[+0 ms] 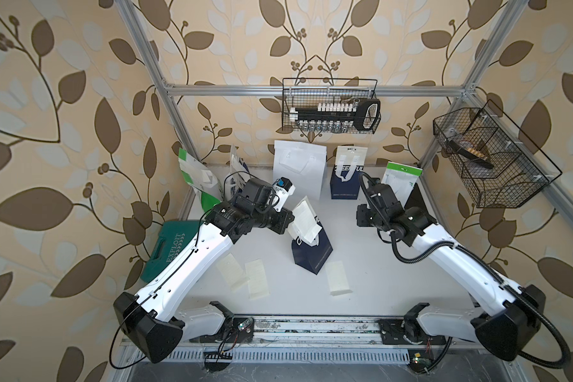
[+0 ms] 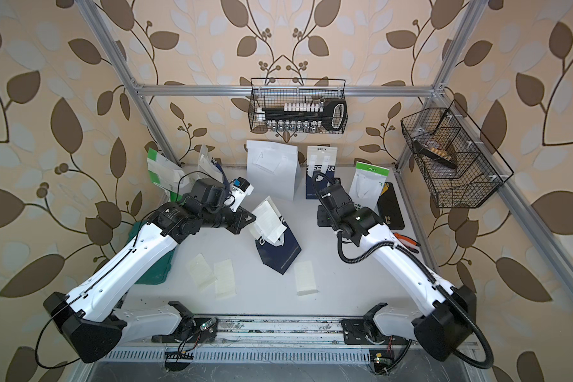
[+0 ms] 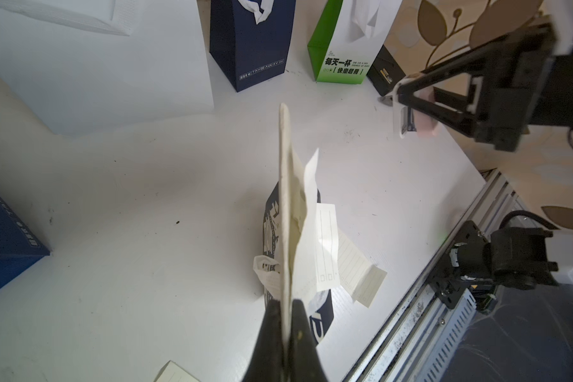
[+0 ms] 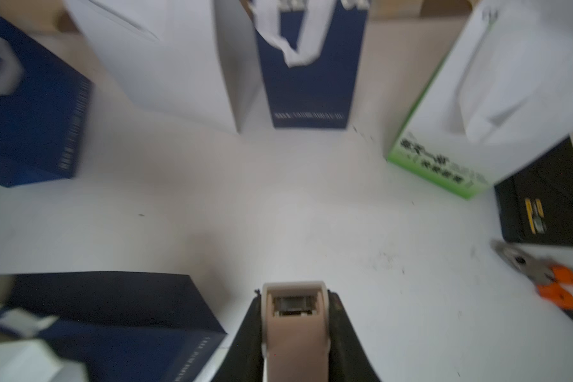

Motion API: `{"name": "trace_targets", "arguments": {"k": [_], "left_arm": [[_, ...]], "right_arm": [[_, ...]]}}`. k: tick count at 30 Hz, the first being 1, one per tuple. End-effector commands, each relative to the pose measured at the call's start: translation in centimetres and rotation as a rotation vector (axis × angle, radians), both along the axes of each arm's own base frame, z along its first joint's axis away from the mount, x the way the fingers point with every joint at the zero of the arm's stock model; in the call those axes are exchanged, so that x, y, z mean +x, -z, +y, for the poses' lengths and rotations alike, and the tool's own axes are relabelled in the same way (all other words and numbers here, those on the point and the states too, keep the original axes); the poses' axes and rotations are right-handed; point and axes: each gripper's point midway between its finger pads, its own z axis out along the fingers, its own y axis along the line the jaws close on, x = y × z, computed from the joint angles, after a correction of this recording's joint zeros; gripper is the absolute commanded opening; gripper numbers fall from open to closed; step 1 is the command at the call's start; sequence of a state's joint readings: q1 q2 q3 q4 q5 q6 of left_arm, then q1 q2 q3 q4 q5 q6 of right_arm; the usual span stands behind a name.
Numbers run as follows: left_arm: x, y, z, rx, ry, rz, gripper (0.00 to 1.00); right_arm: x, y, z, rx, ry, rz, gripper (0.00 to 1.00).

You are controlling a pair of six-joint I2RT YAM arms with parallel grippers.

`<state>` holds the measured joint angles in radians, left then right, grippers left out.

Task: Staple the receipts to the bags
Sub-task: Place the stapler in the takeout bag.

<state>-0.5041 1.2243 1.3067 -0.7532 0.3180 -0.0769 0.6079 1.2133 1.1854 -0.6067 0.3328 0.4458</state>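
Left gripper point(image 3: 286, 306) pressed together on the white top edge of a navy bag point(image 1: 311, 254). A receipt point(image 1: 303, 215) lies flat against that edge; cannot tell if the slip itself is inside the pinch. Left forearm runs level toward mid-table point(image 1: 371, 264); the bag is tilted, base toward the front. Right gripper point(image 4: 295, 330) clamps a beige stapler point(image 4: 293, 307) from both sides, mouth forward, apart from the held bag, wrist bent downward. Three loose receipts point(image 1: 257, 279) lie flat near the front, one just beside the bag's base. Against the back wall stand a white bag point(image 1: 298, 168), a second navy bag point(image 1: 344, 185) and a green-and-white bag point(image 1: 401, 178). Orange-handled pliers point(image 4: 556, 284) and a black box point(image 4: 549, 205) lie on the right arm's side.
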Motion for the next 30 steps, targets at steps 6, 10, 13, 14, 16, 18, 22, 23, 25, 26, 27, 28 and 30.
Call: {"name": "trace_targets", "arguments": {"k": [6, 10, 13, 14, 16, 18, 22, 23, 25, 26, 27, 28, 30], "left_arm": [[0.2, -2.5, -0.1, -0.16, -0.02, 0.025, 0.0], [0.3, -2.8, 0.0, -0.205, -0.027, 0.06, 0.0], [0.3, -3.2, 0.0, -0.252, -0.028, 0.091, 0.0], [0.3, -3.3, 0.0, -0.27, -0.029, 0.103, 0.0], [0.3, -3.5, 0.1, -0.294, -0.03, 0.121, 0.0], [0.2, -3.6, 0.1, -0.311, -0.026, 0.134, 0.0], [0.0, -4.1, 0.1, -0.34, -0.016, 0.143, 0.0], [-0.1, -4.2, 0.0, -0.347, -0.012, 0.144, 0.0], [-0.2, -4.3, -0.1, -0.357, -0.001, 0.148, 0.0], [-0.3, -4.4, -0.1, -0.36, 0.004, 0.149, 0.0], [-0.3, -4.4, -0.2, -0.362, 0.007, 0.15, 0.0], [-0.4, -4.5, -0.2, -0.366, 0.011, 0.152, 0.0], [-0.5, -4.6, -0.2, -0.369, 0.015, 0.154, 0.0]], "right_arm": [[-1.1, -12.3, 10.6, 0.389, -0.26, -0.515, 0.0], [-1.4, -13.2, 14.5, 0.512, -0.328, -0.542, 0.0], [-1.5, -13.7, 15.8, 0.561, -0.346, -0.583, 0.0], [-1.6, -13.8, 16.1, 0.579, -0.353, -0.594, 0.0], [-1.7, -14.0, 16.7, 0.596, -0.362, -0.614, 0.0], [-1.6, -13.9, 17.1, 0.594, -0.362, -0.62, 0.0], [-1.3, -13.6, 17.6, 0.587, -0.367, -0.63, 0.0], [-1.3, -13.6, 17.8, 0.584, -0.37, -0.635, 0.0], [-1.1, -13.5, 18.1, 0.576, -0.377, -0.636, 0.0], [-1.0, -13.4, 18.3, 0.572, -0.379, -0.631, 0.0], [-0.9, -13.2, 18.5, 0.567, -0.381, -0.629, 0.0], [-0.9, -13.0, 18.7, 0.561, -0.386, -0.623, 0.0], [-0.8, -12.5, 19.1, 0.551, -0.392, -0.609, 0.0]]}}
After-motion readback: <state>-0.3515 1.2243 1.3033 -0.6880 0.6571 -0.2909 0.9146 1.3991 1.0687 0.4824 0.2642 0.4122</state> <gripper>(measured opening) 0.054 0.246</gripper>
